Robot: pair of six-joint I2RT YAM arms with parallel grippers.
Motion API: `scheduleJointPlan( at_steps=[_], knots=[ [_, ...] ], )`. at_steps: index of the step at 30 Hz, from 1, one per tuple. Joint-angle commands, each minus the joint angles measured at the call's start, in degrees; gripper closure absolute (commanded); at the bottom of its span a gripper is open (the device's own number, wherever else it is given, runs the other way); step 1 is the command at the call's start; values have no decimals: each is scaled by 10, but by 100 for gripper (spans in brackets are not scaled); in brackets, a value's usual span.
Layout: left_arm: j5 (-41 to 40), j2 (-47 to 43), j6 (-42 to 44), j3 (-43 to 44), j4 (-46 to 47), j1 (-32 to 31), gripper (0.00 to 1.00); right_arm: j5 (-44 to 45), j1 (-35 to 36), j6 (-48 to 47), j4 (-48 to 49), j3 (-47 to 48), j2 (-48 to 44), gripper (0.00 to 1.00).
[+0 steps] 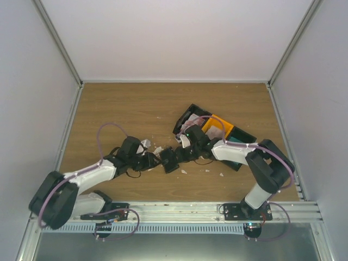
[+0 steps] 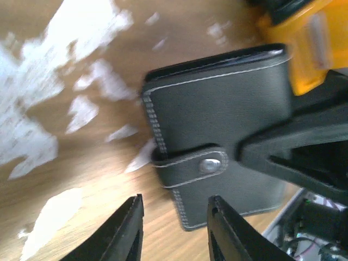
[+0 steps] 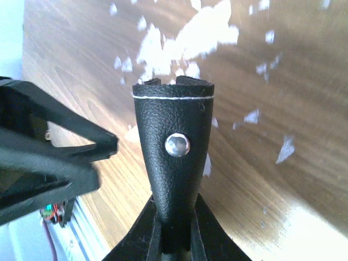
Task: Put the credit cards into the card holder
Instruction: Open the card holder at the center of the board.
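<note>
Right wrist view told most of it: my right gripper (image 3: 174,240) was pressed together on the card holder (image 3: 173,119), pinching the bottom of it so it stood up edge-on in the middle of the frame, with the strap and its silver snap (image 3: 177,145) facing the lens. The holder was shut, strap buttoned. My left gripper (image 2: 175,232) was a different story. From the left wrist camera its two fingers were spread at the bottom of the frame, and the holder's lower corner sat between them without either finger touching it, as far as I could see. In that same shot the holder filled the centre right, flat face toward the camera, with one black finger of the right gripper across its right side. From the top view both arms met low in the middle of the wooden table (image 1: 125,109), the holder right between the two grippers. Just up and right of there sat an orange tray (image 1: 219,125) inside a black tray (image 1: 239,138); what was in them was too small for me to tell. White torn scraps (image 2: 81,32) were scattered over the wood around the holder.
</note>
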Motion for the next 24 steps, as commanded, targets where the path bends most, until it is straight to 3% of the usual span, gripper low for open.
scheduleJointPlan(
  at_steps=[1, 4, 7, 15, 24],
  knots=[
    [-28, -82, 29, 57, -22, -3, 58, 98, 13, 9, -35, 35, -49, 99],
    [-26, -104, 43, 82, -31, -4, 49, 115, 20, 49, -31, 41, -64, 100],
    [-13, -98, 55, 96, -41, -8, 46, 97, 20, 95, -2, 35, -80, 100],
    [-15, -74, 61, 93, -51, -24, 61, 63, 20, 148, 34, 31, -124, 99],
    [-33, -52, 76, 104, -41, -36, 60, -26, 19, 159, 83, 14, -130, 99]
  ],
)
